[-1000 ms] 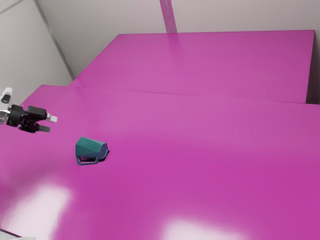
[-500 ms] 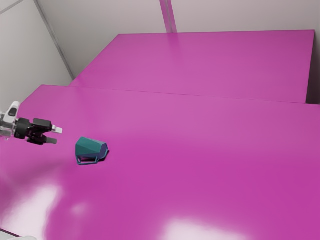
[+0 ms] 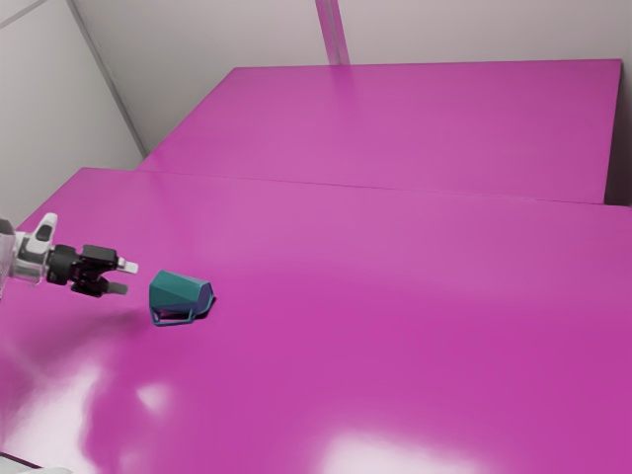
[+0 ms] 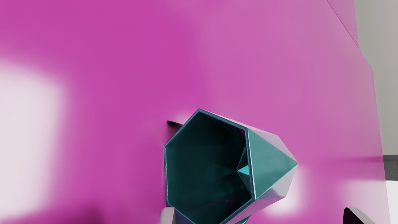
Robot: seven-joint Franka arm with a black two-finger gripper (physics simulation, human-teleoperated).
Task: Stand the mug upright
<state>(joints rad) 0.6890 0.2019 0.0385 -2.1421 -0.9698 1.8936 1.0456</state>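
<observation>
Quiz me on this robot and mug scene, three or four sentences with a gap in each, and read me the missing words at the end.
The teal mug lies on its ____ on the table, not upright.
The robot's jaws are ____ rather than shut.
In the exterior view, the jaws are toward the view's ____ from the mug.
The loop on the mug is its ____.

Missing words: side; open; left; handle.

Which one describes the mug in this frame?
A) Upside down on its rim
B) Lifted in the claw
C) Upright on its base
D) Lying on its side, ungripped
D: the mug lies on its side on the table, with the open claw short of it in the exterior view.
</observation>
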